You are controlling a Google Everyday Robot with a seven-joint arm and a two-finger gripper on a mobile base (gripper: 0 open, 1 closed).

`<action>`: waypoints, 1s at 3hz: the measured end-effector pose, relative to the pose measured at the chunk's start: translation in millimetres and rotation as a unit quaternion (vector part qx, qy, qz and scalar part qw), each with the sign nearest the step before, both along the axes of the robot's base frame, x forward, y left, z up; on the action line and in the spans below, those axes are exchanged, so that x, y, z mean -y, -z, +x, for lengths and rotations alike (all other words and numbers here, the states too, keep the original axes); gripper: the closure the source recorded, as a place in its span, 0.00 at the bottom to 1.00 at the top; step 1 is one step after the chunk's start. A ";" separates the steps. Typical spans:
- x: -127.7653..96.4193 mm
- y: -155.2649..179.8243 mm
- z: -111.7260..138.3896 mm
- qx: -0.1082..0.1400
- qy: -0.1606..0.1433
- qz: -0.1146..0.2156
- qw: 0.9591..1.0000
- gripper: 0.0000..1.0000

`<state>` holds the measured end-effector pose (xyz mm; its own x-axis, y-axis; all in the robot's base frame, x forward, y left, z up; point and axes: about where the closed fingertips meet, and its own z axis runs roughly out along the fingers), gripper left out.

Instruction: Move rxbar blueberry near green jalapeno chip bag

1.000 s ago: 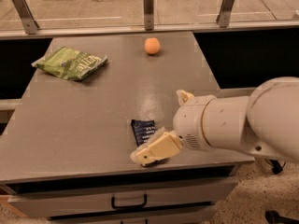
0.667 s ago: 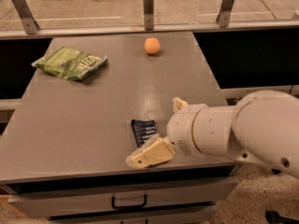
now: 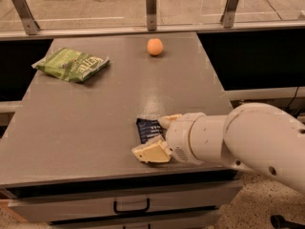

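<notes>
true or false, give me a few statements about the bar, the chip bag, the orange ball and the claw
1. The rxbar blueberry lies near the front edge of the table, with the claw at it. True.
2. The green jalapeno chip bag lies right beside the bar. False: it lies at the far left of the table, well apart from the bar.
3. The orange ball sits toward the table's far edge. True.
4. The claw grips the orange ball. False: its fingers are spread around the bar, and the ball sits alone.
</notes>
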<state>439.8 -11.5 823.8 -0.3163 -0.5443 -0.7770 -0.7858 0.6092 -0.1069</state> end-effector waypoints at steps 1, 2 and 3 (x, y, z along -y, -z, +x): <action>-0.7 -2.0 0.0 0.000 0.002 -0.001 1.000 0.65; 0.2 -20.1 1.6 0.017 -0.002 -0.002 1.000 0.88; 10.1 -49.8 8.8 0.049 -0.015 -0.018 0.999 1.00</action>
